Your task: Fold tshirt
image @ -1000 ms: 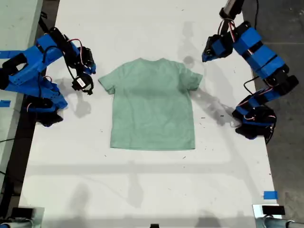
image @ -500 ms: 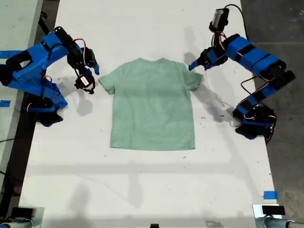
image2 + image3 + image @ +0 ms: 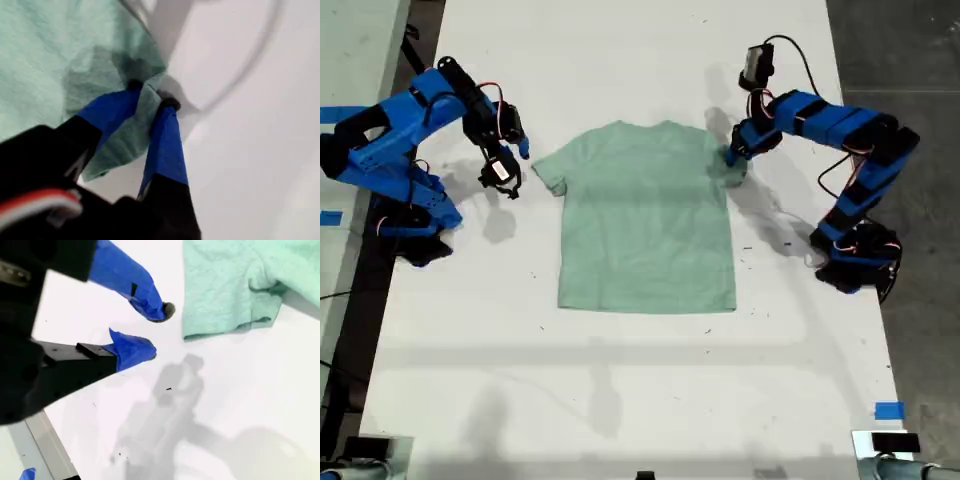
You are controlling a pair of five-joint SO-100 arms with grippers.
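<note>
The pale mint-green tshirt (image 3: 645, 230) lies flat on the white table (image 3: 620, 390), neck toward the far edge. My first gripper (image 3: 732, 160) is down on the sleeve at the exterior view's right, and that sleeve is bunched. In the first wrist view my first gripper (image 3: 151, 95) has its blue fingers (image 3: 165, 145) pinching a fold of tshirt (image 3: 50, 50) fabric. My second gripper (image 3: 515, 160) hovers just off the other sleeve, at the exterior view's left. My second gripper (image 3: 160, 332) stands open and holds nothing, a short gap away from the tshirt (image 3: 235, 285) sleeve hem.
Both arm bases stand on the table's side edges, one (image 3: 415, 215) at the exterior view's left and one (image 3: 855, 260) at its right. A blue tape mark (image 3: 889, 410) sits near the front corner at the exterior view's right. Dark floor (image 3: 910, 60) lies beyond the table.
My first arm swung down from above the table onto the sleeve and closed on it, bunching it. The tshirt shifted slightly toward that arm. My second gripper barely moved.
</note>
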